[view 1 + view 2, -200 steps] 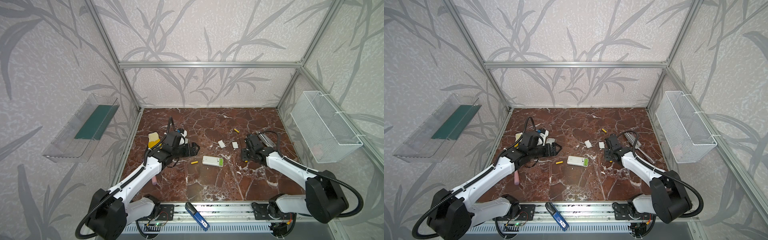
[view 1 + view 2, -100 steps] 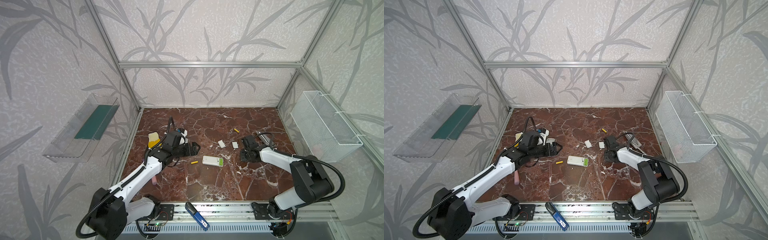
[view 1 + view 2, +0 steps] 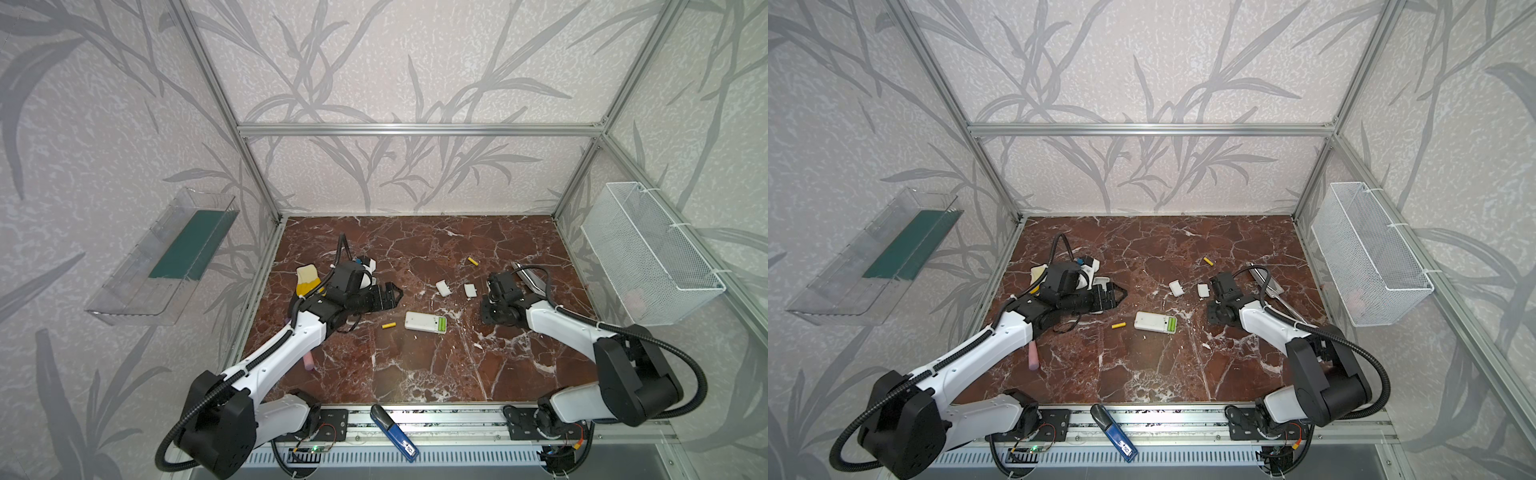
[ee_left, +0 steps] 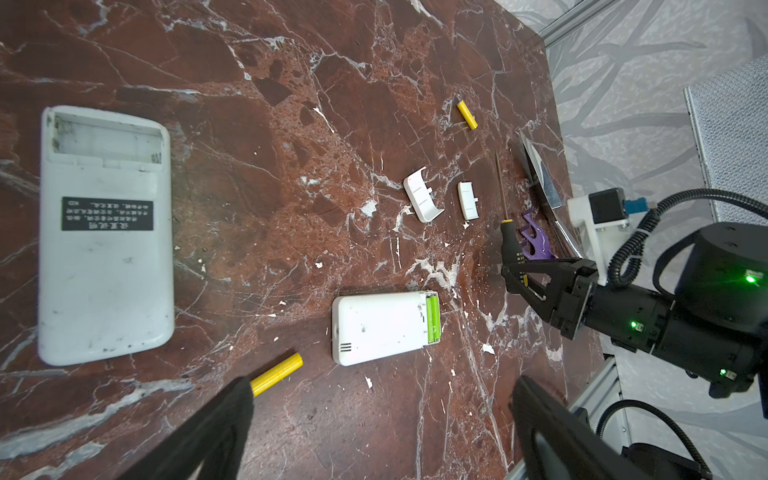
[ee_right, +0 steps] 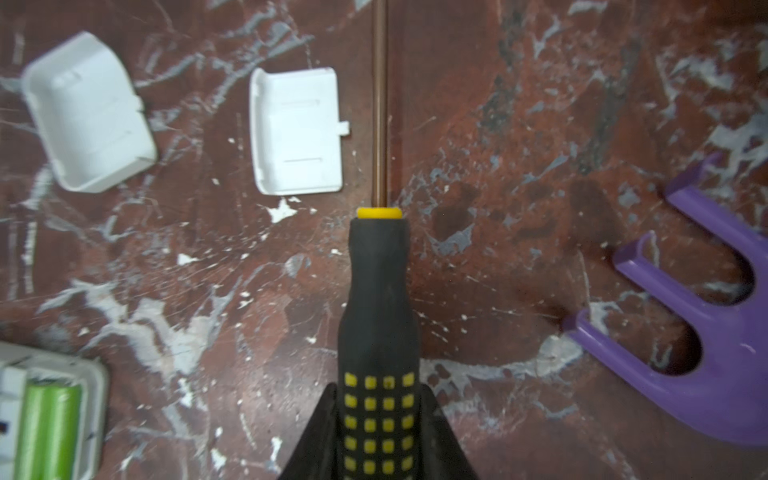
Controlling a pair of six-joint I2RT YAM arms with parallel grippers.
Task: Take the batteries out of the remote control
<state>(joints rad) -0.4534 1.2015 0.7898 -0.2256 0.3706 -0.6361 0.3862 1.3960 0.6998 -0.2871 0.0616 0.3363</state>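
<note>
Our right hand (image 5: 378,392) grips the screwdriver (image 5: 378,291) handle; left hand (image 4: 382,386) gapes open. Two green batteries (image 4: 433,316) sit in the small remote (image 4: 378,328). We should lever one end up gently, tip low.

Both top views look down over the whole marble table (image 3: 415,365); wrist views see it close.

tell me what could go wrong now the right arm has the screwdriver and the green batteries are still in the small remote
1. The small remote lies loose, with the left fingers open and off it; prying at the green batteries may just shove it across the marble.
2. The right fingers grip the screwdriver by its handle, long shaft ahead, so the tip may swing and knock the white cover beside it.
</note>
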